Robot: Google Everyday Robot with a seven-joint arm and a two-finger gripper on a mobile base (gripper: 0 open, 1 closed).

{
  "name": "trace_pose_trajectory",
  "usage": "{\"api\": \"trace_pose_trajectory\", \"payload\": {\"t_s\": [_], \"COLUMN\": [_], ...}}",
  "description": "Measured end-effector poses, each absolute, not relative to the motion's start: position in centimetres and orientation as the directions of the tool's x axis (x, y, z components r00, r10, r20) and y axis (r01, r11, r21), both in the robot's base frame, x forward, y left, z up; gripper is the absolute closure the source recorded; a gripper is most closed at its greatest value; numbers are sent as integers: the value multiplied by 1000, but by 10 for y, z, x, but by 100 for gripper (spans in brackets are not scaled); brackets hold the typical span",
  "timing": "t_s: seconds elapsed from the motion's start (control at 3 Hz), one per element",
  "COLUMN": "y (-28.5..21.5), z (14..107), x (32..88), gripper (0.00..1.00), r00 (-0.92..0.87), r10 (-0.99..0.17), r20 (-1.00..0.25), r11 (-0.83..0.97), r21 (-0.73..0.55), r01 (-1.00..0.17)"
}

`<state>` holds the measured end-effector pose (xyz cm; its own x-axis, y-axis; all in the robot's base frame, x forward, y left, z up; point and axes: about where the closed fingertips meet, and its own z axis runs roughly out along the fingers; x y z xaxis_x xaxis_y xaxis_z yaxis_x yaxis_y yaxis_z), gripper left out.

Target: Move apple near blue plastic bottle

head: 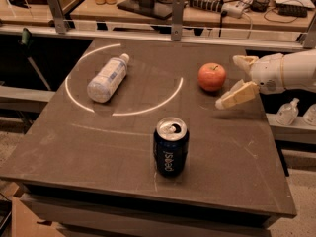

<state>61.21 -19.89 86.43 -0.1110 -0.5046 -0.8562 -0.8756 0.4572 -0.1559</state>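
The red-orange apple sits upright on the dark table, right of centre. The blue plastic bottle, whitish with a pale label and white cap, lies on its side at the left, cap pointing to the far right. My gripper reaches in from the right edge, just right of the apple and apart from it. It is open and empty, with one finger behind and one finger in front.
A dark blue Pepsi can stands upright at the front middle. A bright light arc curves around the bottle. A rail with posts runs along the far edge. Small bottles stand on a shelf at right.
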Motion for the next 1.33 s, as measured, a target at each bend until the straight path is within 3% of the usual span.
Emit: {"api": "trace_pose_trajectory", "payload": {"t_s": [0.33, 1.33], "y": [-187, -117], "z": [855, 879], "x": [629, 637], "gripper": [17, 87], "r00": [-146, -131], "r10": [-515, -499], "r20": [-845, -857], "r11": [444, 348], "r21": [-118, -59], "r01": [-888, -936]}}
